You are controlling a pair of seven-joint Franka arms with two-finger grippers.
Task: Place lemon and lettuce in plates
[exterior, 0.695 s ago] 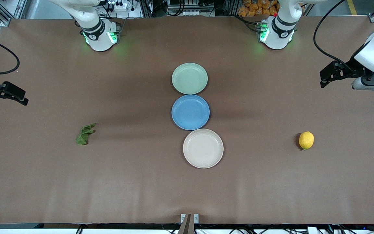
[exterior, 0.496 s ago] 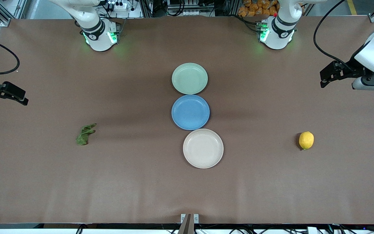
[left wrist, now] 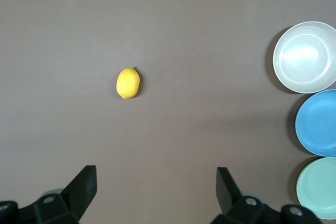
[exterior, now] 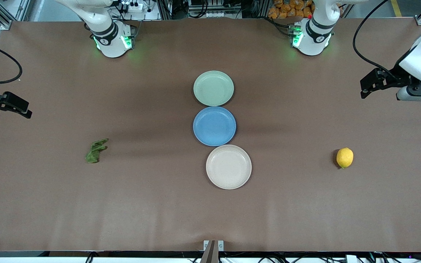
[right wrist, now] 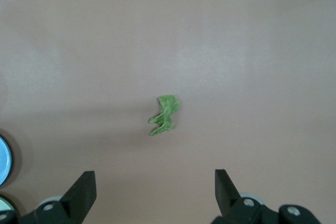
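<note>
Lemon (exterior: 344, 157) lies on the brown table (exterior: 159, 204) toward the left arm's end, lettuce (exterior: 95, 151) toward the right arm's end. Pale green plate (exterior: 213, 88), blue plate (exterior: 214, 126) and beige plate (exterior: 228, 166) run in a line mid-table, beige nearest the camera. Left gripper (exterior: 367, 88) and right gripper (exterior: 20, 111) hang high over their table ends, both arms waiting.

Left wrist view: lemon (left wrist: 128, 82) on bare table, fingers (left wrist: 84, 184) spread wide, holding nothing.

Right wrist view: lettuce (right wrist: 165, 114) alone, fingers (right wrist: 83, 188) wide apart, empty.
</note>
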